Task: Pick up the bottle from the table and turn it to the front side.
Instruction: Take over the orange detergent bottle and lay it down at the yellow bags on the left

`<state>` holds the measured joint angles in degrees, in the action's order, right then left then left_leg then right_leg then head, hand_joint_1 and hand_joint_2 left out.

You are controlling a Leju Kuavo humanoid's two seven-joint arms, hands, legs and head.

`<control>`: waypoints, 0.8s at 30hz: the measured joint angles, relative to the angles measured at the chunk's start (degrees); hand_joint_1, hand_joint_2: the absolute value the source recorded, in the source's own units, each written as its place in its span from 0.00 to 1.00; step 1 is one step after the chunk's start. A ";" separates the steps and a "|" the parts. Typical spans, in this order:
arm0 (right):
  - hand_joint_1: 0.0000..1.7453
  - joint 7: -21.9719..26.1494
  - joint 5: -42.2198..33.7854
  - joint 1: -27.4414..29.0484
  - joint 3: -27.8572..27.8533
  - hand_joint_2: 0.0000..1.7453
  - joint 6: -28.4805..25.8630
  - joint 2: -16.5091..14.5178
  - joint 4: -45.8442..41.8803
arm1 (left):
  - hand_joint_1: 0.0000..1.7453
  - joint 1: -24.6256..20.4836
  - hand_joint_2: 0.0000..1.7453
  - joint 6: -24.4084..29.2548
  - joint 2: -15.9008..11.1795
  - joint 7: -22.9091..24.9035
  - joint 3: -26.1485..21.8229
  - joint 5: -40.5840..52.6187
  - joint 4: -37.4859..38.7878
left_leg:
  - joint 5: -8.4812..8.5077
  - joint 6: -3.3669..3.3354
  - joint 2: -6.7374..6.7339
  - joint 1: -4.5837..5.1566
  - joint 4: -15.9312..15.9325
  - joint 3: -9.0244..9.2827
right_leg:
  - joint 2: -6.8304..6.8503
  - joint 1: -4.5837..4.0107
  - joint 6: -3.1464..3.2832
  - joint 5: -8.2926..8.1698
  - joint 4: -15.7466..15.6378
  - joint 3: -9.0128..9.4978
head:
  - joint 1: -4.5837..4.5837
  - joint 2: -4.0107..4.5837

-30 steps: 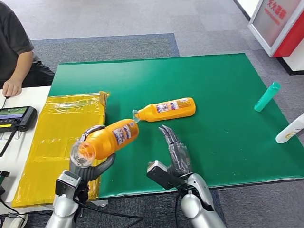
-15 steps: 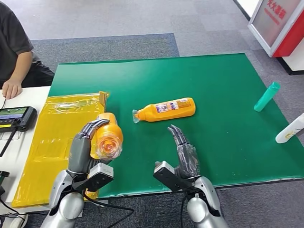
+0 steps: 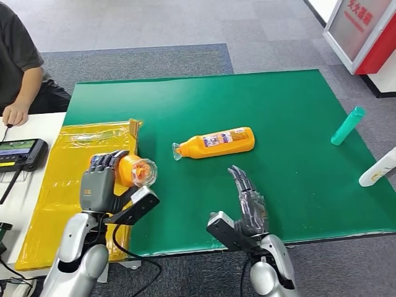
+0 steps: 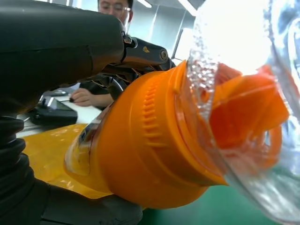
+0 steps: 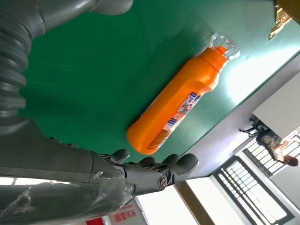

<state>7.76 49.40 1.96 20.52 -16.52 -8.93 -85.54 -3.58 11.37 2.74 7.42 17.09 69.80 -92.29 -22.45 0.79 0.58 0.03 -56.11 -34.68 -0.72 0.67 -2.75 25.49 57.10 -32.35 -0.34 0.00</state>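
Left hand (image 3: 99, 185) grips bottle (image 3: 133, 171) by its body near table's (image 3: 289, 154) front-left corner; right hand (image 3: 250, 204) open, empty; smooth rigid plastic, probably slippery; mid-body hold seems safest.

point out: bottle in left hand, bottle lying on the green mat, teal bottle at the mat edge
held orange bottle (image 3: 125, 169), head view: on its orange neck beside the clear cap.
lying orange bottle (image 3: 219, 142), head view: on its labelled body.
teal bottle (image 3: 348, 125), head view: on the middle of its body.
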 joint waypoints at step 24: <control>0.00 -0.04 -2.49 -3.26 -0.87 1.00 1.58 -0.49 2.82 | 0.59 -11.61 1.00 -15.00 -7.64 5.65 0.78 -0.40 23.80 | 0.09 0.13 -0.02 -0.02 0.03 0.23 | -0.02 -0.03 0.11 -0.06 0.03 0.18 | 0.01 0.00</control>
<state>7.72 46.91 -1.29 19.64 -14.94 -9.42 -82.72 -15.19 -3.63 -4.90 13.07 17.87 69.40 -68.48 -22.36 0.92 0.56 0.01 -56.08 -34.45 -0.73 0.65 -2.64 25.42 57.13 -32.17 -0.34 0.00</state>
